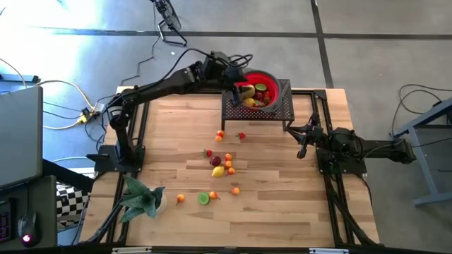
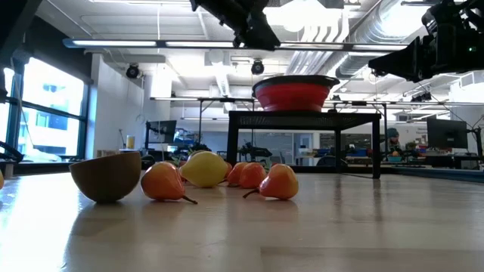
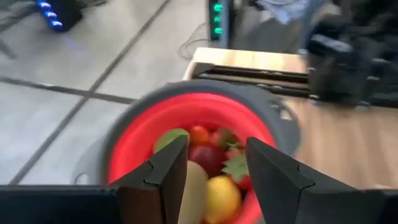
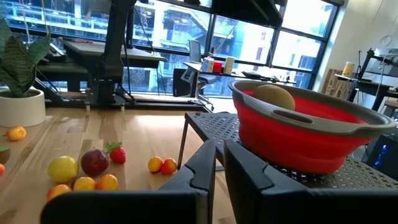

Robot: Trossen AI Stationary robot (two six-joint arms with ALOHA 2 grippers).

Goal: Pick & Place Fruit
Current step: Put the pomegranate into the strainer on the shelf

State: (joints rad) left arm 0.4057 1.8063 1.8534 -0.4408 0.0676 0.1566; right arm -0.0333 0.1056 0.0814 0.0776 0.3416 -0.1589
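A red bowl (image 1: pixel 260 87) with a grey rim (image 3: pixel 186 99) stands on a black mesh stand (image 1: pixel 282 106) at the table's far side. It holds several fruits, among them a lemon (image 3: pixel 221 196), a dark-red plum (image 3: pixel 208 155) and a strawberry (image 3: pixel 236 165). My left gripper (image 3: pixel 216 174) hangs open just above the bowl's left part (image 1: pixel 239 83), nothing between its fingers. More fruits lie loose on the table's middle: a lemon (image 1: pixel 217 171), a plum (image 1: pixel 215 161), a kiwi half, a strawberry (image 1: pixel 241 135) and small oranges (image 1: pixel 220 135). My right gripper (image 4: pixel 219 168) waits shut at the right (image 1: pixel 304 141).
A green leafy plant in a white pot (image 1: pixel 141 197) stands at the near left corner. In the low view a brown kiwi half (image 2: pixel 106 175) and a lemon (image 2: pixel 203 168) lie in front of the stand's legs (image 2: pixel 233 147). Bare wood lies along the near edge.
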